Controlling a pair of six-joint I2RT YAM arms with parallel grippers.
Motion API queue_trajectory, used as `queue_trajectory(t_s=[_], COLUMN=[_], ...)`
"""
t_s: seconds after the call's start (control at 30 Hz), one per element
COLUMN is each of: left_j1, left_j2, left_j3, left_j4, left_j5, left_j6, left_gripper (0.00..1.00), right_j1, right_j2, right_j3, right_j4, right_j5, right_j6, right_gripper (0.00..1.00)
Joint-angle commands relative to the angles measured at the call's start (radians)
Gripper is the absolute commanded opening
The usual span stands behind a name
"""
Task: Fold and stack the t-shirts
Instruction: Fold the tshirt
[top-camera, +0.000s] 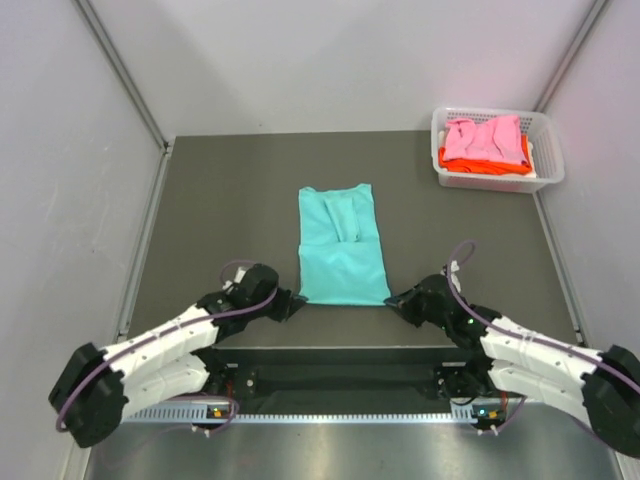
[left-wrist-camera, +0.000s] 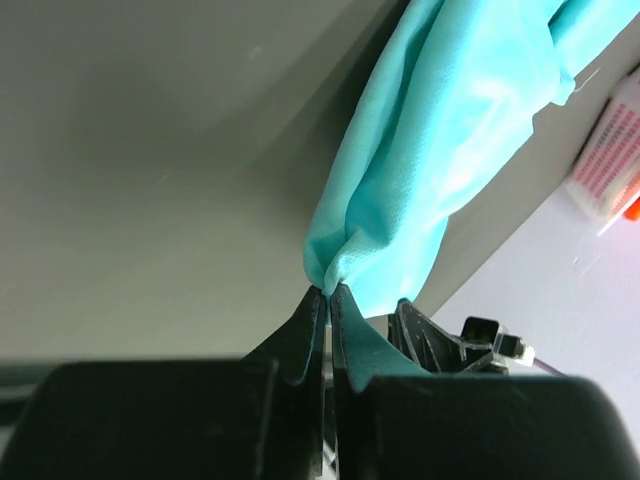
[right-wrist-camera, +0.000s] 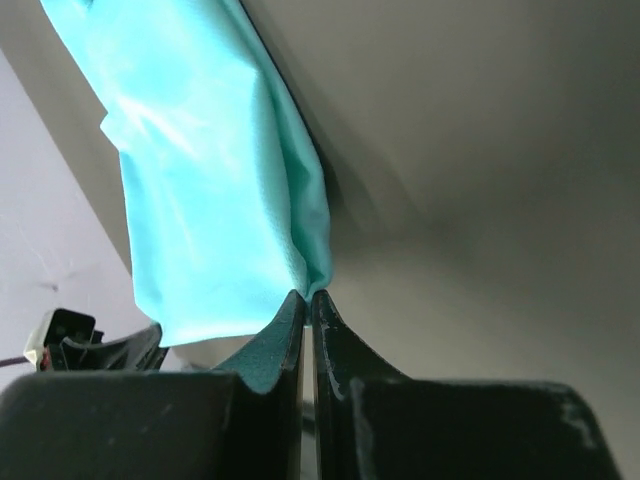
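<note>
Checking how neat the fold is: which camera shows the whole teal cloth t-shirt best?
The top external view: the teal cloth t-shirt lies full-length on the dark table. Each wrist view shows only a bunched near corner, pinched in the shut left gripper and the shut right gripper respectively.

On table, spread shirt runs away from both claws: left claw at its near-left corner, right claw at near-right. Far beyond & right of right claw: basket, w/ top shirt over bottom shirt inside.
</note>
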Motion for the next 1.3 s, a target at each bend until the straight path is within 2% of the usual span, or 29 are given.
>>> queue_trajectory(t_s=[0.0,0.17,0.33,0.4,0.43,0.5,0.57,0.6,0.63,0.7,0.73,0.8,0.83,0.93,1.0,1.1,1.27], left_j1=[-0.062,-0.146,-0.241,-0.252,-0.254,-0.254,-0.249,-0.220,-0.196,-0.125,-0.028,0.107,0.142,0.261,0.338,0.401,0.449], left_j2=[-0.128,-0.273,-0.280,-0.234,-0.210,-0.101,-0.006,0.013,0.028,0.073,0.090,0.152,0.177,0.297,0.402,0.539,0.728], left_j3=[-0.023,0.005,0.049,0.099,0.188,0.286,0.406,0.429,0.443,0.471,0.471,0.474,0.480,0.535,0.578,0.663,0.827], left_j4=[-0.274,-0.438,-0.471,-0.471,-0.477,-0.539,-0.570,-0.532,-0.492,-0.417,-0.355,-0.287,-0.209,-0.141,-0.092,-0.027,0.031], left_j5=[-0.085,-0.137,-0.177,-0.230,-0.256,-0.359,-0.434,-0.466,-0.461,-0.420,-0.340,-0.260,-0.211,-0.148,-0.058,0.076,0.206], left_j6=[-0.099,-0.168,-0.202,-0.144,-0.045,0.045,0.093,0.123,0.201,0.255,0.296,0.333,0.373,0.439,0.465,0.515,0.573], left_gripper=[0.00,0.00,0.00,0.00,0.00,0.00,0.00,0.00,0.00,0.00,0.00,0.00,0.00,0.00,0.00,0.00,0.00], right_j1=[0.089,0.242,0.370,0.371,0.371,0.342,0.220,0.168,0.053,-0.047,-0.123,-0.176,-0.217,-0.270,-0.287,-0.328,-0.382], right_j2=[-0.163,-0.279,-0.259,-0.235,-0.224,-0.195,-0.169,-0.125,-0.094,0.024,0.069,0.214,0.263,0.444,0.541,0.645,0.773], right_j3=[-0.022,-0.007,0.045,0.091,0.110,0.173,0.231,0.251,0.274,0.349,0.380,0.482,0.518,0.682,0.797,0.921,1.074], right_j4=[-0.240,-0.380,-0.415,-0.409,-0.404,-0.403,-0.382,-0.348,-0.336,-0.285,-0.271,-0.222,-0.213,-0.213,-0.239,-0.271,-0.288], right_j5=[0.067,0.143,0.205,0.213,0.241,0.243,0.173,0.136,0.045,-0.042,-0.113,-0.180,-0.248,-0.326,-0.334,-0.360,-0.418], right_j6=[0.092,0.201,0.252,0.209,0.187,0.108,-0.027,-0.081,-0.127,-0.254,-0.291,-0.373,-0.393,-0.454,-0.483,-0.508,-0.531], right_gripper=[0.00,0.00,0.00,0.00,0.00,0.00,0.00,0.00,0.00,0.00,0.00,0.00,0.00,0.00,0.00,0.00,0.00])
